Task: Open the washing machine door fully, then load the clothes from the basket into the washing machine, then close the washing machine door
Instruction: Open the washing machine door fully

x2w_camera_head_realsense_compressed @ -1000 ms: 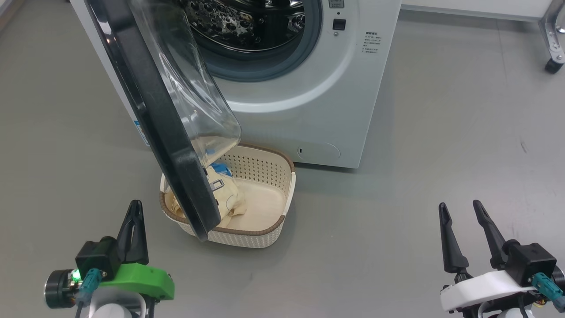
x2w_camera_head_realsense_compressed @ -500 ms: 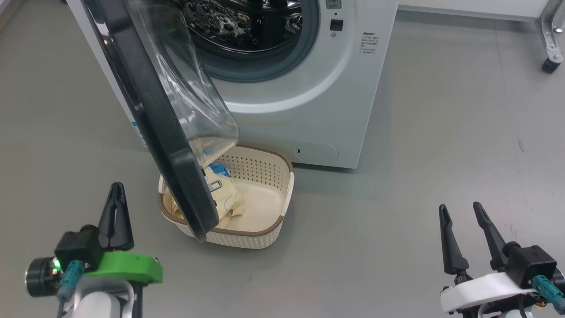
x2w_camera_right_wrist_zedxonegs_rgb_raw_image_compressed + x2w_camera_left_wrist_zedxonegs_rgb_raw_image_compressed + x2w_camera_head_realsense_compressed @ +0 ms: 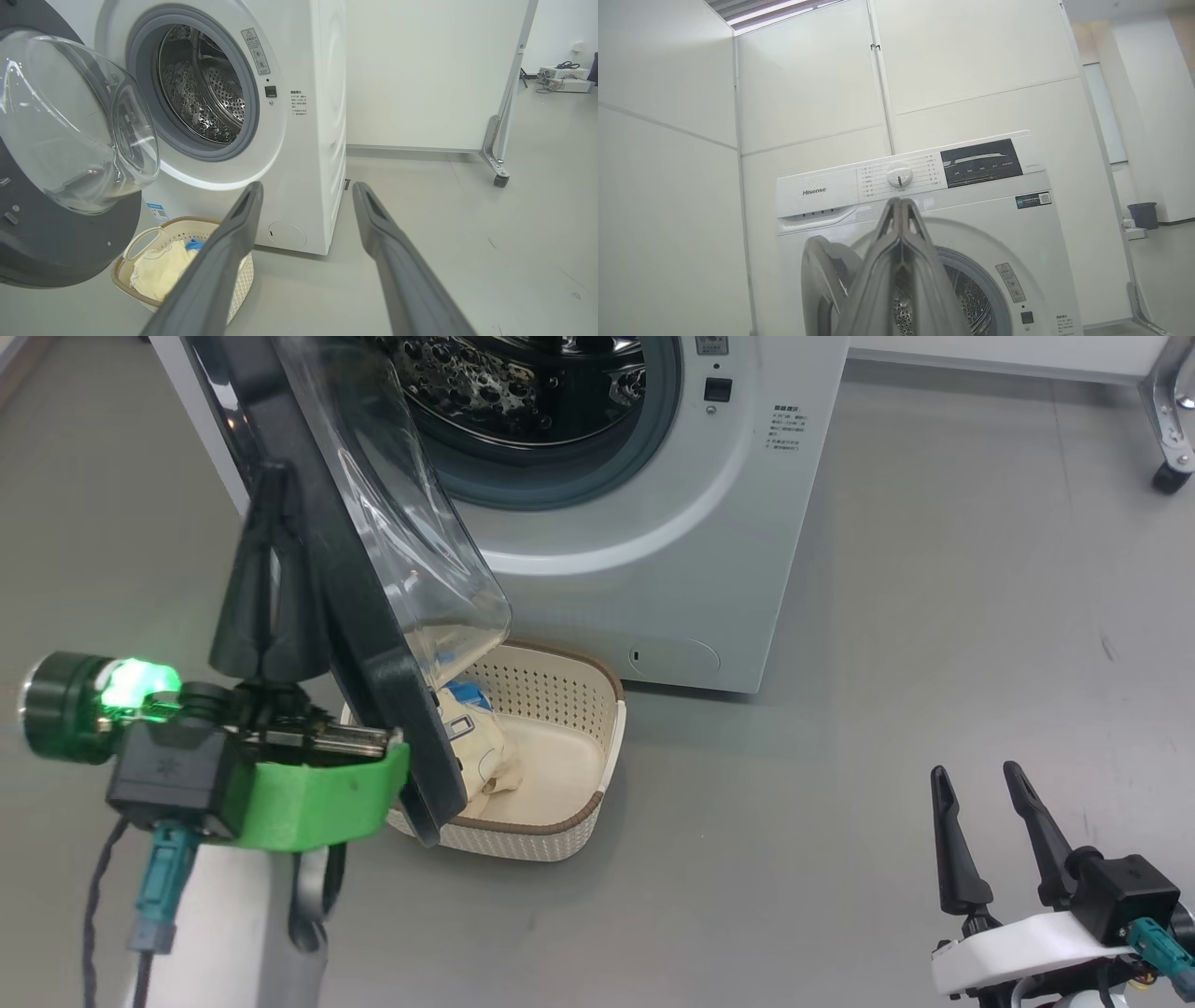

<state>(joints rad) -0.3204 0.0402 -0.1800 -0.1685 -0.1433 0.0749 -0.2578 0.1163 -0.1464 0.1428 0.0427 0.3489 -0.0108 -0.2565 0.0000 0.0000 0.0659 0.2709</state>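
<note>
In the head view the left gripper (image 3: pixel 271 499) is raised at our left, its two dark fingers clenched together on nothing. They overlap the glossy black rim of the washing machine door (image 3: pixel 345 588), though we cannot tell whether they touch it. The door hangs only part open from the left side of the washing machine (image 3: pixel 653 551), and its glass bowl and lower edge hang over the cream basket (image 3: pixel 597 803) on the floor just in front. The pale yellow clothes (image 3: pixel 476 747) lie in the basket's left half, partly hidden by the door. The right gripper (image 3: pixel 976 775) waits low at our right, fingers spread and empty, well apart from the basket. In the left wrist view the pinched fingers point at the machine's front below the control dial (image 3: pixel 899 176), with the door edge-on to their left and seemingly apart from them. In the right wrist view the spread fingers frame bare floor, the steel drum (image 3: pixel 201 93) looks empty, and the door shadows the basket. We judge the opening step unfinished. To do it well, we should set the closed fingertips on the inner side of the rim near its free edge, clear of the glass. We then sweep left along the hinge's arc, gently, until the basket is uncovered.
</note>
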